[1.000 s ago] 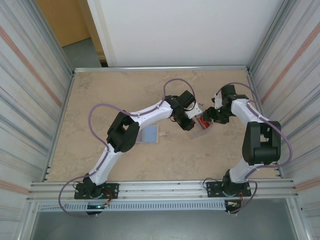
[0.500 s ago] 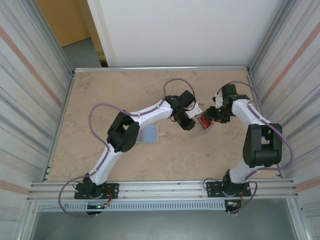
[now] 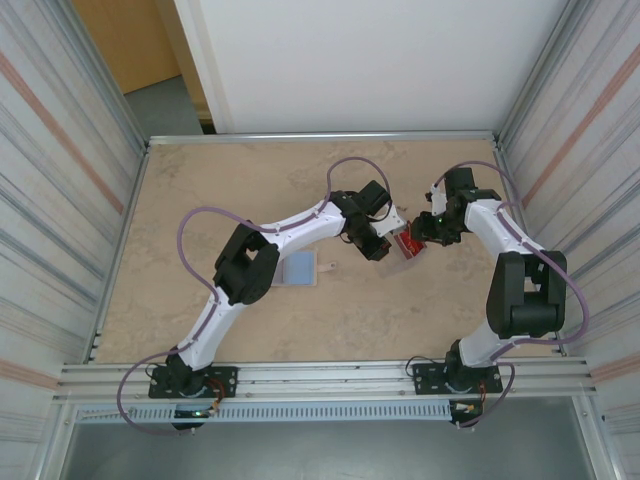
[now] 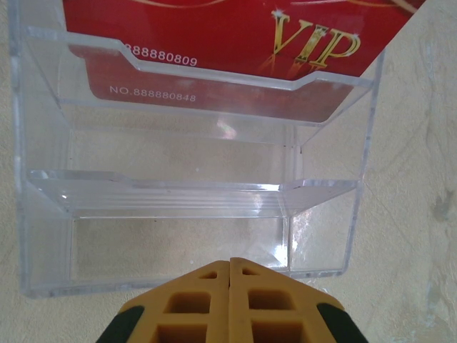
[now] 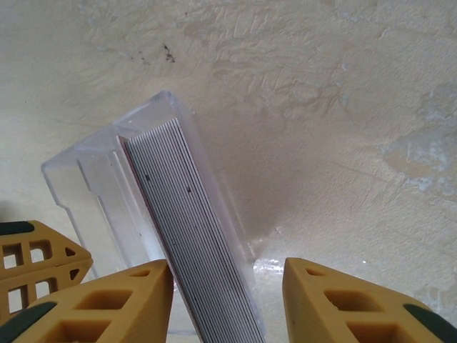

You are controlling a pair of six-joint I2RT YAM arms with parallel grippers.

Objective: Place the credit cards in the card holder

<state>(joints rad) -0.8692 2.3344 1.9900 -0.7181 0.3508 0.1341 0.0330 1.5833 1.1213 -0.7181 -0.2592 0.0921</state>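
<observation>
The credit cards (image 3: 405, 243) stand as a red stack in a clear plastic case (image 3: 406, 259) at mid-table. In the left wrist view the red cards (image 4: 214, 28) with gold VIP lettering fill the case's (image 4: 186, 193) back tier. My left gripper (image 4: 230, 261) is shut and empty, its tips against the case's front edge. My right gripper (image 5: 225, 275) is open, its jaws on either side of the edge-on card stack (image 5: 186, 229); the left finger is nearly touching it and the right finger stands apart. The card holder (image 3: 300, 270) lies open, lavender side up, partly under my left arm.
The left gripper's yellow fingers (image 5: 36, 257) show at the lower left of the right wrist view, close to the case (image 5: 93, 171). Striped curtains enclose the table (image 3: 200, 190) on both sides. Bare tabletop lies in front of the case.
The right gripper's jaws have narrowed around the card stack and the gripper has risen slightly. The left arm has not moved.
</observation>
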